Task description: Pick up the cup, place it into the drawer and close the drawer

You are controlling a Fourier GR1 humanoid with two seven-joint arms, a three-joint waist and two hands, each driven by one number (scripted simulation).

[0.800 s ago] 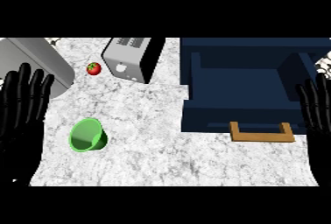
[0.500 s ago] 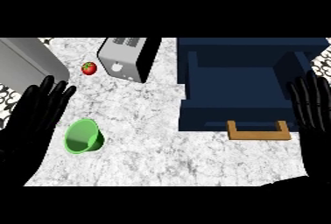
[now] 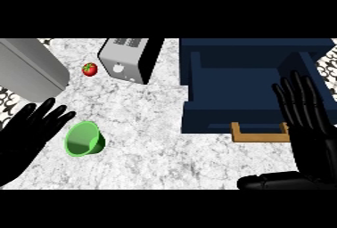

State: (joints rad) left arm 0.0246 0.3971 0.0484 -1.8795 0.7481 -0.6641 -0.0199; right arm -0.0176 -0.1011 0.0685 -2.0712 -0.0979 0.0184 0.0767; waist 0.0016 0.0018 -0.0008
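The green cup (image 3: pixel 84 139) is seen just right of the left hand (image 3: pixel 30 131), whose fingers are spread. The right hand (image 3: pixel 308 120) is held open, far off by the drawer (image 3: pixel 250 67).

the right hand (image 3: pixel 314 133) hides the drawer's (image 3: pixel 250 80) right wall and one end of its wooden handle (image 3: pixel 253 136); the left hand (image 3: pixel 26 133) runs off the left edge
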